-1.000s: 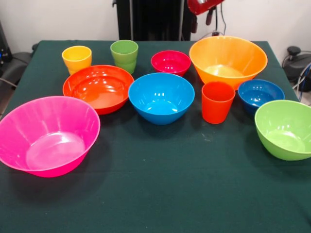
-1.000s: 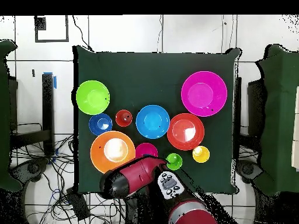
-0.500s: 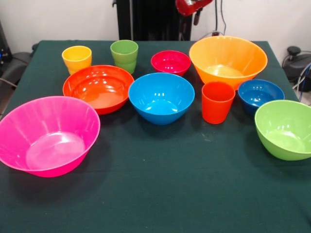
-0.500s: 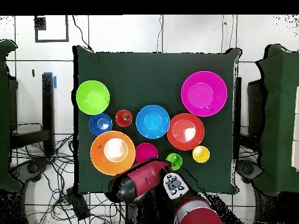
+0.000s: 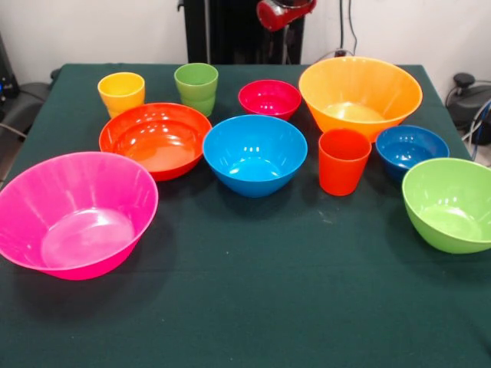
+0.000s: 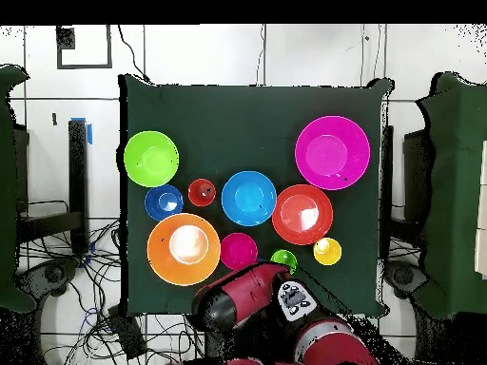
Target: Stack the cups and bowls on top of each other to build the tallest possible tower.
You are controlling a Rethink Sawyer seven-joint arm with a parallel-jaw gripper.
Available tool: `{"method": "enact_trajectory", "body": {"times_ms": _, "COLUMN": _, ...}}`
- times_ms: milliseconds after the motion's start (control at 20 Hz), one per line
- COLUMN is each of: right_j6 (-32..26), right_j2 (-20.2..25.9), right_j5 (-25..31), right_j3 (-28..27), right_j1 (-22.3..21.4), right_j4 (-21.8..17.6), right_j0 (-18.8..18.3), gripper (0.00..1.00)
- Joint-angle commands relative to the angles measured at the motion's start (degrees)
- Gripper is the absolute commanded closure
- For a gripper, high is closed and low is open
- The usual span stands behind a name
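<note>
Since a second ago the red arm (image 5: 282, 13) swings sideways behind the magenta bowl (image 5: 269, 98); nothing else moves. Whether its jaws are wide or narrow cannot be told.

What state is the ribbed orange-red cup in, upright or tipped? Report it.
Upright. The orange-red cup stands on its base with its open mouth up, empty, apart from the blue bowl beside it.
</note>
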Motion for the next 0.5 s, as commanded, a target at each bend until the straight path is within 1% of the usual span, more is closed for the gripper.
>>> {"method": "enact_trajectory", "body": {"times_ms": 50, "right_j6": 4.42, "right_j2": -0.51, "right_j5": -7.24, "right_j3": -9.38, "right_j1": 4.71, "right_j4": -5.25, "right_j0": -0.31, "gripper": 0.0}}
{"method": "enact_trajectory", "body": {"times_ms": 300, "right_j6": 6.15, "right_j2": -2.33, "right_j5": -11.68, "right_j3": -11.05, "right_j1": 7.55, "right_j4": -6.15, "right_j0": 0.75, "gripper": 0.0}}
{"method": "enact_trajectory", "body": {"times_ms": 500, "right_j6": 6.72, "right_j2": -3.55, "right_j5": -13.55, "right_j3": -12.48, "right_j1": 9.05, "right_j4": -6.26, "right_j0": 1.73, "gripper": 0.0}}
